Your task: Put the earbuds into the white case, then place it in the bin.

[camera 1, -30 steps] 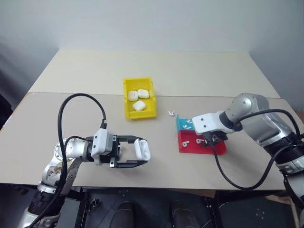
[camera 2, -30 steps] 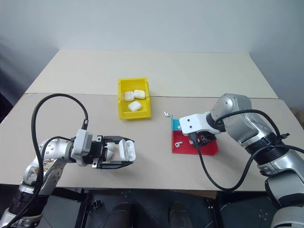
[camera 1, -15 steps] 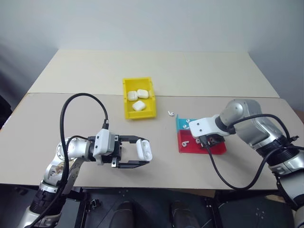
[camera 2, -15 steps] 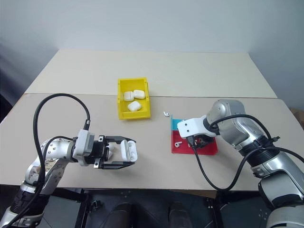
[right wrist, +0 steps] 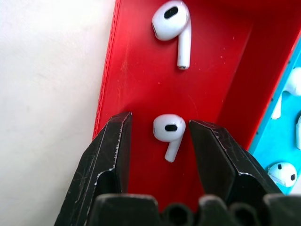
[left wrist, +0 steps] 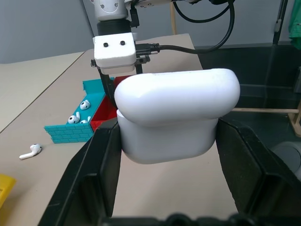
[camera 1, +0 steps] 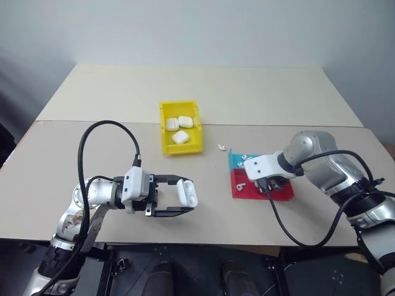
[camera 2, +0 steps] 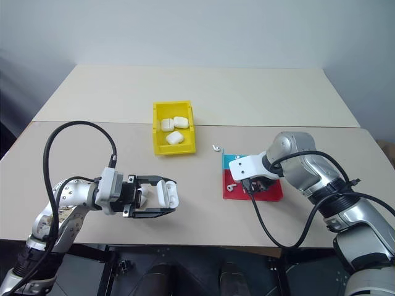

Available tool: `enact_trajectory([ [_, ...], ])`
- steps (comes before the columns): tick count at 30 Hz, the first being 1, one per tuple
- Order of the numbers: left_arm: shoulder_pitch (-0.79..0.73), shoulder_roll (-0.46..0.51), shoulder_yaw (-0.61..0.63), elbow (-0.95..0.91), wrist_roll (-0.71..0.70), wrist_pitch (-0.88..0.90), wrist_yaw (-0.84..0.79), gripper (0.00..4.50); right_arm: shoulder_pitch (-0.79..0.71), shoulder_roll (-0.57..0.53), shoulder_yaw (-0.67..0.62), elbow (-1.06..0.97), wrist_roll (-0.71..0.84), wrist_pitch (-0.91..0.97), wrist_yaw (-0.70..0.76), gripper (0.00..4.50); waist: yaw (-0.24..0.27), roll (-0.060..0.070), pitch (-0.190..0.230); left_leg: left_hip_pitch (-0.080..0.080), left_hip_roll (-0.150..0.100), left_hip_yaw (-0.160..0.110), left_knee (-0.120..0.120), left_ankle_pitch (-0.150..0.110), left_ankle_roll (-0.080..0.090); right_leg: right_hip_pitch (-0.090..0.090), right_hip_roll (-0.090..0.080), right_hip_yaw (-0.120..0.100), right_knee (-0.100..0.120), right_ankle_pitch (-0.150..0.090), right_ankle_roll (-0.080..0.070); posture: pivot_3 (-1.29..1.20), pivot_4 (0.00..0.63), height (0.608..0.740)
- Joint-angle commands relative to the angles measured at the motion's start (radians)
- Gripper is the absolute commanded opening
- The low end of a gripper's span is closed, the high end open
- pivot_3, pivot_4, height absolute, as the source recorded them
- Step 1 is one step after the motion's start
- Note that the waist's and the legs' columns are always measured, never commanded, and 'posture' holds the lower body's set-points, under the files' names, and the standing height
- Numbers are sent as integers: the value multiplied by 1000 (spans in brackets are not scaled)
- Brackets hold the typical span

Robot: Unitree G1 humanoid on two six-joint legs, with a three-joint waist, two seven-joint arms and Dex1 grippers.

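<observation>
One earbud [right wrist: 168,134] lies in the red tray [right wrist: 141,70] between the spread fingers of the right claw [right wrist: 160,141], untouched. Well away from that tray, the left claw [camera 1: 179,197] pinches the white case [camera 1: 187,192].

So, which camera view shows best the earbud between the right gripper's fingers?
The right wrist view: the earbud lies on the red tray between the open right gripper. In the eye views the gripper hides it.

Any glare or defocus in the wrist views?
Left wrist view: white case fills the foreground, soft-edged, mild sheen on its lid; tray behind stays readable. Right wrist view: earbud between the right hand's fingers sharp, no glare.
</observation>
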Motion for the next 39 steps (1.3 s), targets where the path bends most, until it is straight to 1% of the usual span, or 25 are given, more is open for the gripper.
enact_trajectory([
  [1,-12,3,8,-30,-2,-20,3,2737,-1,-6,-27,9,-18,-38,-15,2328,0,0,0,0,0,0,0,0,0,0,0,0,0,0,0,0,150,740],
  [3,-14,3,6,-28,1,-21,4,2737,-2,-10,-26,13,-21,-61,-13,2328,0,0,0,0,0,0,0,0,0,0,0,0,0,0,0,0,150,740],
  [5,-15,2,4,-27,3,-22,4,2737,1,-13,-28,15,-23,-73,-11,1963,0,0,0,1,0,0,0,0,0,1,0,0,0,0,0,0,150,740],
  [7,-16,0,2,-26,4,-22,4,2737,4,-11,-33,15,-23,-75,-13,1486,0,0,0,1,0,0,0,0,0,1,0,0,0,0,0,0,150,740],
  [16,-25,-10,-4,-16,11,-31,5,2737,1,-10,-32,30,-37,-95,-20,1486,0,0,0,1,0,0,0,0,0,1,0,0,0,0,0,0,150,740],
  [20,-28,-14,-4,-14,13,-30,5,2737,1,-11,-34,37,-42,-106,-22,692,0,0,0,1,0,0,0,0,0,1,0,0,0,0,0,0,150,740],
  [24,-27,-19,1,-24,4,-22,8,2737,9,-13,-39,28,-48,-113,-25,652,0,0,0,1,0,0,0,0,0,1,0,0,0,0,0,0,150,740],
  [27,-32,-28,7,-31,-19,-10,10,2737,19,-10,-63,6,-19,-85,-14,652,0,0,0,1,0,0,0,0,0,1,0,0,0,0,0,0,150,740],
  [31,-71,-52,10,-43,-70,21,18,2737,35,-28,-159,-94,72,-12,18,652,1,0,0,0,0,0,0,0,0,1,0,0,0,0,0,0,150,740],
  [34,-132,-82,-8,-51,-99,56,36,2737,39,-22,-352,-221,258,147,5,652,4,0,0,0,0,0,1,0,0,0,0,0,0,0,0,0,150,740],
  [35,-144,-89,-12,-55,-103,67,41,2737,42,-20,-395,-248,299,180,-5,652,4,0,0,0,0,-1,1,0,0,1,0,0,0,0,0,0,150,740],
  [36,-160,-101,-20,-58,-107,77,47,2737,54,-15,-454,-275,351,202,-23,652,4,0,0,0,0,-1,1,0,0,1,0,0,0,0,0,0,150,740],
  [38,-188,-122,-32,-67,-120,99,56,2737,86,28,-599,-319,472,207,-79,652,4,0,0,0,0,-1,1,0,0,1,0,0,0,0,0,0,150,740],
  [39,-196,-127,-34,-70,-127,108,58,2737,98,44,-646,-334,517,210,-102,652,4,0,0,0,0,-1,1,0,0,1,0,0,0,0,0,0,150,740],
])
